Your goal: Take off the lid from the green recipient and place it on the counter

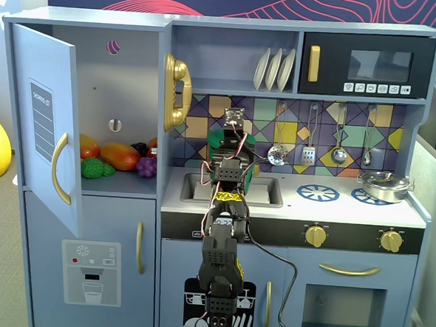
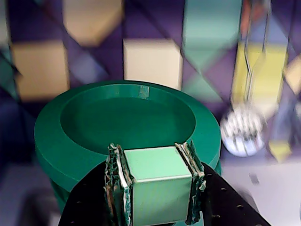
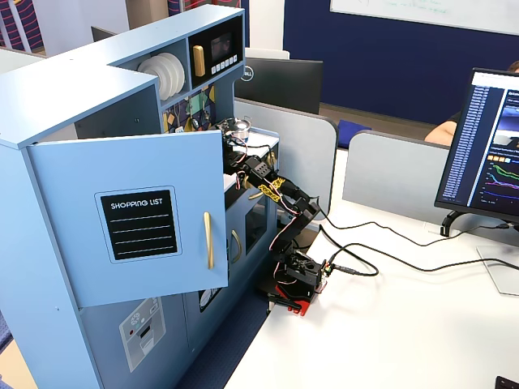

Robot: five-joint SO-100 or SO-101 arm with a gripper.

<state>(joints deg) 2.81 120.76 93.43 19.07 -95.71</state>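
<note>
Lid sits on the green recipient by the sink, above the counter. Our gripper has its jaws clamped on the light-green tab. We'd lift straight up so the pot doesn't tip, then swing toward bare counter, avoiding the hanging ladle.

Evenly bright indoor light in both fixed views, soft shadows, no harsh glare. In the wrist view, sharp focus on the lid just beyond the gripper; blurred tile wall further behind, with a glinting, smeared ladle to the right.
</note>
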